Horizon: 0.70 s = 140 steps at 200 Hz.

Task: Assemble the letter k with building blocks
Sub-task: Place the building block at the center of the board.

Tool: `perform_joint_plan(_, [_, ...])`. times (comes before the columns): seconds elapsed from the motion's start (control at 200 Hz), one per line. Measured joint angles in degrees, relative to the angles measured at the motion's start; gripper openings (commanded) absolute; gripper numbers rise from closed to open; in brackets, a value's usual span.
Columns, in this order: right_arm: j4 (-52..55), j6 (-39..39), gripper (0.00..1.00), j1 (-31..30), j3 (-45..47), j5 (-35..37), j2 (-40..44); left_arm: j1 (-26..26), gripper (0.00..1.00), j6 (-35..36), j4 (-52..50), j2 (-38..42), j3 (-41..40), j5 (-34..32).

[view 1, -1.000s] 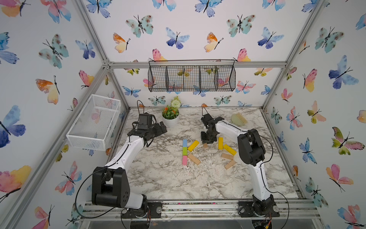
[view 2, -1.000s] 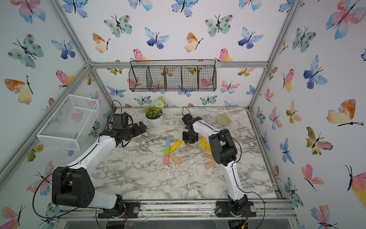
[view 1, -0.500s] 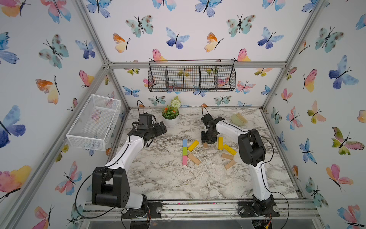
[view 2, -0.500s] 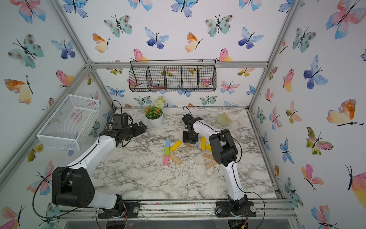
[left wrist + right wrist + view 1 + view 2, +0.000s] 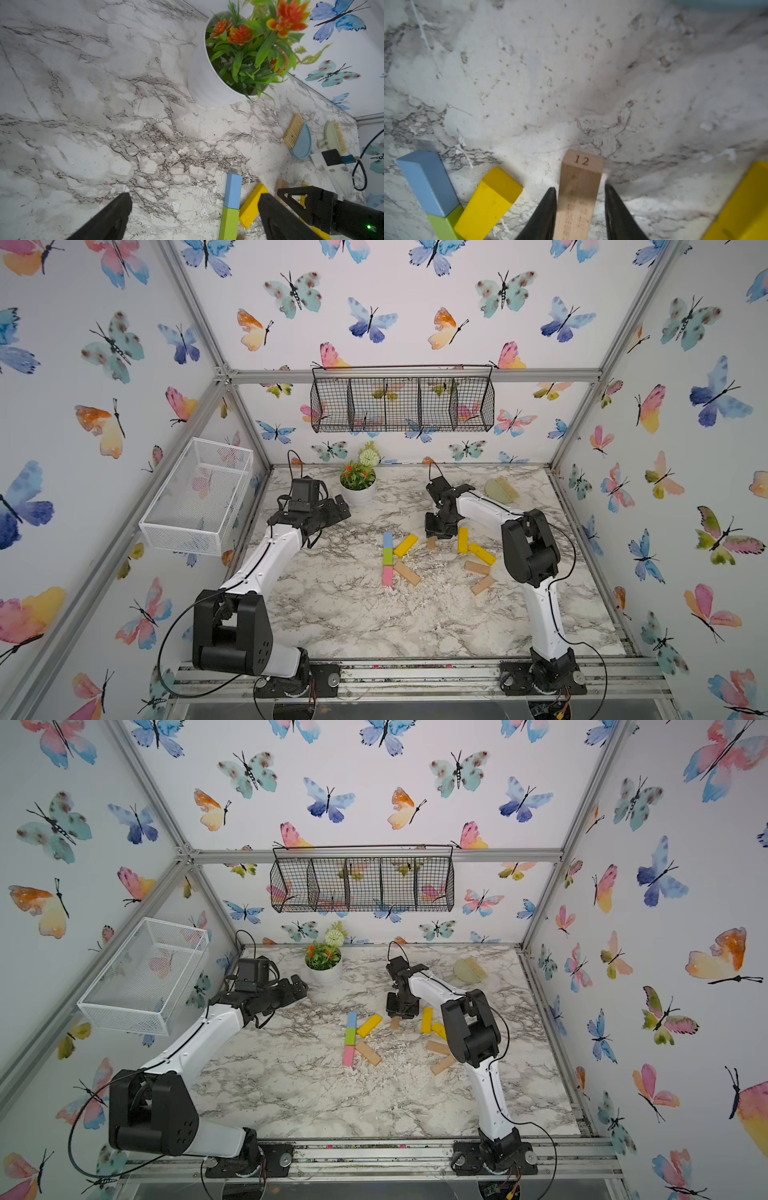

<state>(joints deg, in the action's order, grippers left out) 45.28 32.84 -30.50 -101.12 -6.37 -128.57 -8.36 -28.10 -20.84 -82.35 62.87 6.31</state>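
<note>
A blue block, a green block and a pink block lie end to end in a column. A yellow block and a tan block slant off its right side. My right gripper is low over another tan block marked 12. Its jaws are open and straddle this block; one finger touches it, the other stands a little off. Two more yellow blocks and two tan ones lie to the right. My left gripper hangs wide open and empty, left of the column.
A white pot of flowers stands at the back between the arms. A green dustpan with brush lies at the back right, with a blue one beside it. A white mesh basket hangs on the left wall.
My right arm has shifted slightly to the right; the left has not visibly moved. The right gripper stays low over the tan block beside the slanted yellow one.
</note>
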Motion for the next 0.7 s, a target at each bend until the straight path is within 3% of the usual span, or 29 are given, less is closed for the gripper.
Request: perform_joint_plan(0.701, [-0.31,-1.88,0.34,0.20,0.13,-0.13,0.00,0.00,0.98,0.00,0.00,0.00,0.00,0.04])
